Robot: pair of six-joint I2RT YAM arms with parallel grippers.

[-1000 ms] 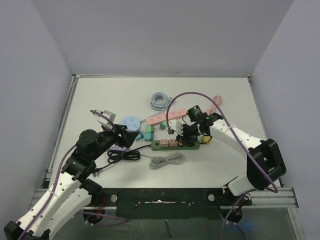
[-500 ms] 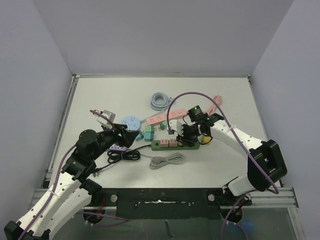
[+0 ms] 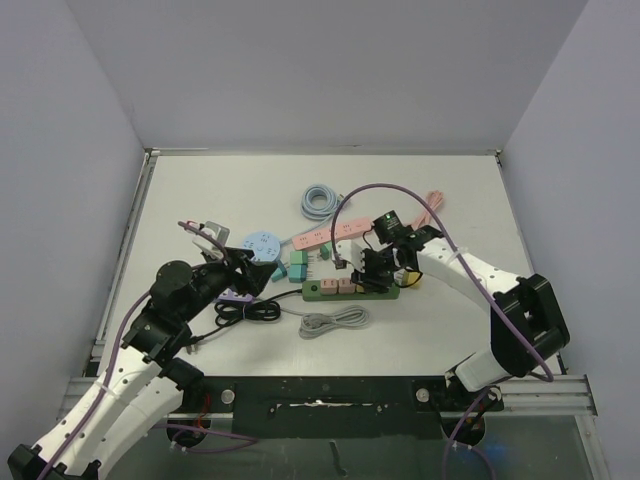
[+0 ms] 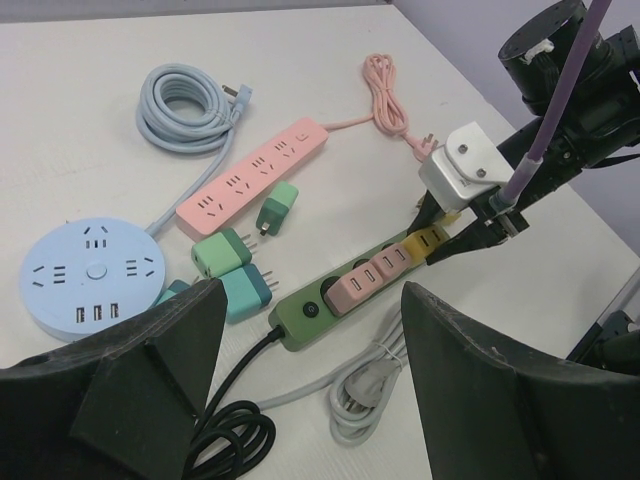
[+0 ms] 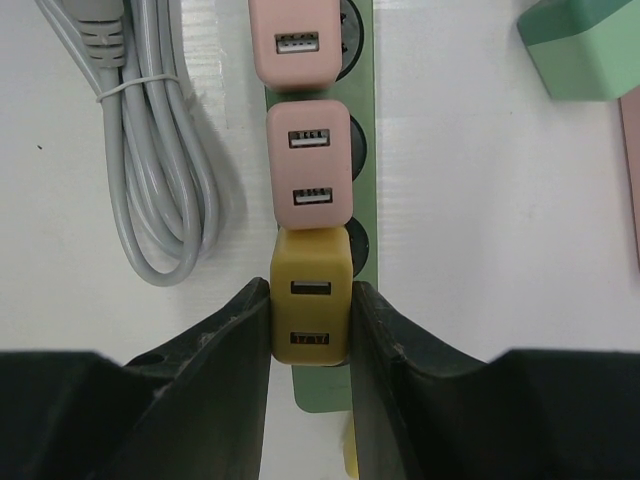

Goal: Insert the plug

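Observation:
A yellow plug point(image 5: 310, 305) stands in the green power strip point(image 5: 364, 60), right after two pink plugs point(image 5: 309, 170). My right gripper point(image 5: 311, 292) is shut on the yellow plug, one finger on each side. From above, this gripper point(image 3: 376, 268) sits over the strip's right end point(image 3: 390, 292). In the left wrist view the yellow plug point(image 4: 425, 240) shows under the right gripper's fingers. My left gripper point(image 4: 312, 300) is open and holds nothing, hovering to the left of the strip point(image 4: 300, 325), above its black cord.
A pink power strip point(image 4: 265, 170), round blue socket hub point(image 4: 90, 275), green chargers point(image 4: 225, 255) and a light blue cable coil point(image 4: 185, 100) lie behind the strip. A grey bundled cable point(image 4: 370, 380) and black cord coil point(image 4: 225, 440) lie in front.

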